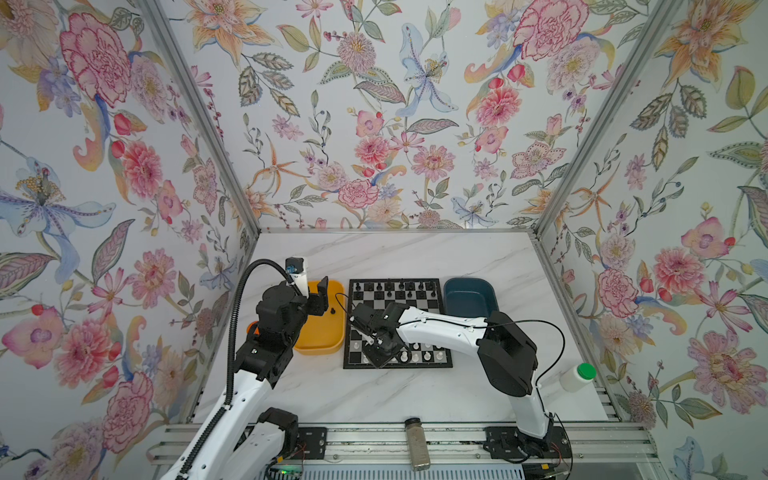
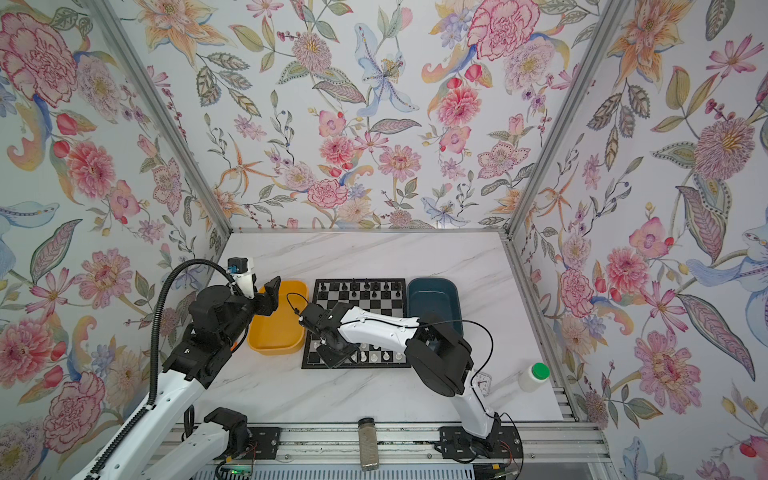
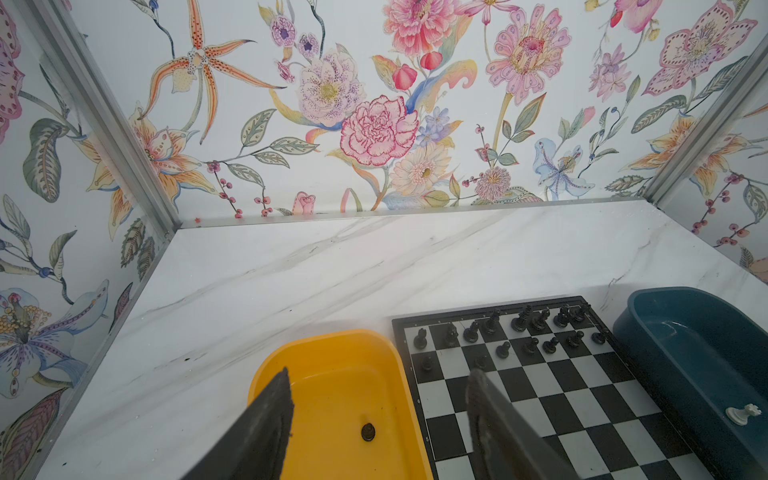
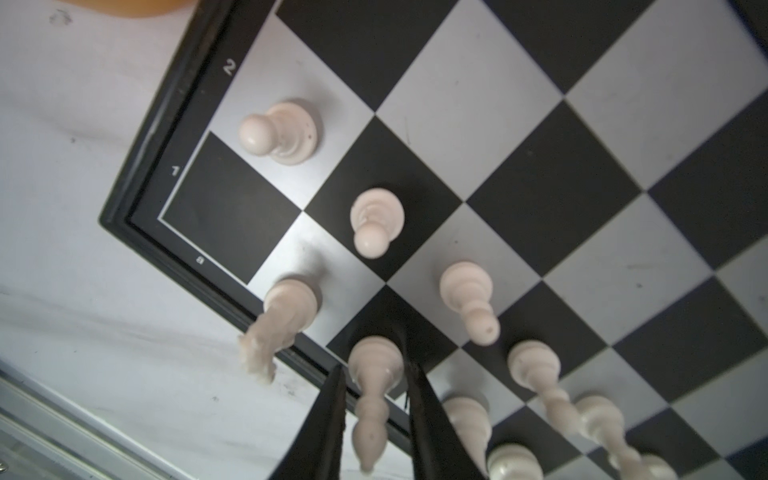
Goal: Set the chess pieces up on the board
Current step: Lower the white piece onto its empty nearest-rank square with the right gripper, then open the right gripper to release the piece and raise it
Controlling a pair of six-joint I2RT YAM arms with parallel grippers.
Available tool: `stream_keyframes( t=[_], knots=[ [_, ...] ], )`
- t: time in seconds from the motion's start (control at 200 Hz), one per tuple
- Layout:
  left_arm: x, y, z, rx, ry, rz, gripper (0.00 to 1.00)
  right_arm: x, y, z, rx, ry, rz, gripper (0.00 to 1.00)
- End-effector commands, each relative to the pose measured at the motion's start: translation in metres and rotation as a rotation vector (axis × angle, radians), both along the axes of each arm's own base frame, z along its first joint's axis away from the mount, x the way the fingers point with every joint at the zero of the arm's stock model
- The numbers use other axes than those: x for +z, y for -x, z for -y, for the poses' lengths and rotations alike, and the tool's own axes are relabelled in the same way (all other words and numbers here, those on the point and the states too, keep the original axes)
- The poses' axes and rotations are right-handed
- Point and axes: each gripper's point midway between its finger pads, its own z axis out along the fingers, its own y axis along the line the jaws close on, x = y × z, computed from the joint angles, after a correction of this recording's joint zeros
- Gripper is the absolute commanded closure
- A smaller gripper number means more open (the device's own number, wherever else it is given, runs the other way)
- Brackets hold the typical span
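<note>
The board (image 1: 419, 309) (image 2: 386, 307) lies mid-table. Black chess pieces (image 1: 390, 286) (image 3: 528, 320) fill its two far rows, white ones (image 1: 428, 355) its near rows. My right gripper (image 1: 376, 357) (image 4: 374, 365) hangs over the near left corner. Its jaws stand slightly open around a white bishop (image 4: 374, 374) that stands on the front row, with a gap on each side. A white knight (image 4: 282, 316) and pawns (image 4: 376, 220) stand beside it. My left gripper (image 1: 320, 299) (image 3: 378, 372) is open and empty above the yellow tray (image 3: 332, 345), where one black pawn (image 3: 368, 432) lies.
A dark blue tray (image 1: 469, 291) (image 3: 648, 307) right of the board holds one white piece (image 3: 744, 413). A white bottle with a green cap (image 1: 577, 376) stands at the table's right edge. A spice jar (image 1: 417, 444) lies on the front rail. Flowered walls enclose three sides.
</note>
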Motion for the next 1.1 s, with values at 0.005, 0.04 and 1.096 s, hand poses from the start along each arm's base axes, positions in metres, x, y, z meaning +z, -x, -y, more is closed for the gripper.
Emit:
stream_keyframes(
  t=[0.005, 0.04, 1.096],
  knots=[
    [-0.002, 0.002, 0.000, 0.005, -0.003, 0.004, 0.32, 0.024, -0.003, -0.001, -0.005, -0.042, 0.014, 0.71],
    [-0.002, 0.002, 0.000, 0.004, -0.003, 0.004, 0.32, 0.025, -0.003, -0.001, -0.006, -0.044, 0.016, 0.71],
    [-0.013, -0.004, -0.006, 0.045, -0.039, -0.042, 0.32, 0.102, -0.030, 0.033, -0.092, -0.148, 0.135, 0.68]
  ],
)
